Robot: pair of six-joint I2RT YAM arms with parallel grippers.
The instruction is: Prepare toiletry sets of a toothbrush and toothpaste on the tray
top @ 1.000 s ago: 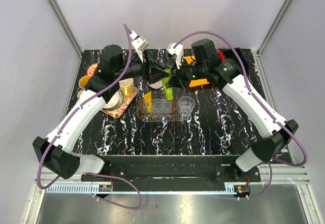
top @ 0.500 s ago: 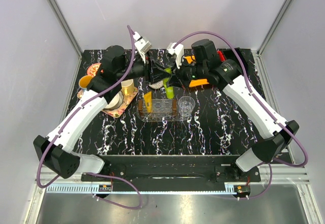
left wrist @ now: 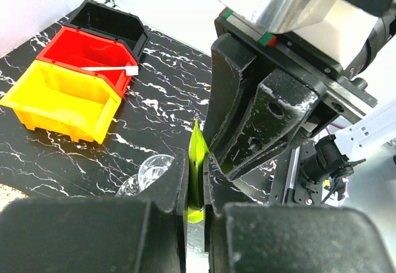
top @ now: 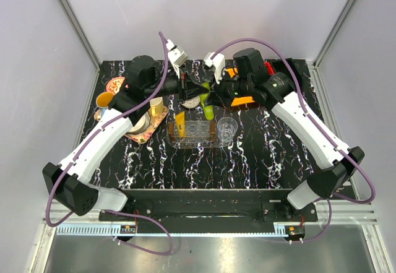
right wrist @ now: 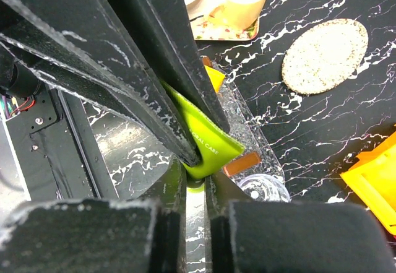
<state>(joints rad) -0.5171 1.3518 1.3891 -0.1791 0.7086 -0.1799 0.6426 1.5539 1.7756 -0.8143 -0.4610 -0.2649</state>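
The lime green toothpaste tube (top: 208, 104) hangs in the air above the far end of the clear oval tray (top: 193, 140). My left gripper (top: 197, 91) is shut on the tube (left wrist: 197, 168), and its flat end sticks up between the fingers. My right gripper (top: 211, 95) is shut on the tube's upper part. The two grippers meet nose to nose. The orange-yellow toothpaste tube (top: 179, 124) stands in the tray's left part. A slim white toothbrush (left wrist: 111, 69) lies across the red bin (left wrist: 86, 53).
A clear glass (top: 227, 128) stands at the tray's right end. Yellow (left wrist: 62, 103), red and black (left wrist: 108, 22) bins sit at the back right. A colourful square tray with cups (top: 143, 119) is on the left. A speckled oval dish (right wrist: 325, 56) lies behind the clear tray.
My left arm has moved right and a little back, bringing its gripper against the right gripper at the green tube. The right arm has barely moved.
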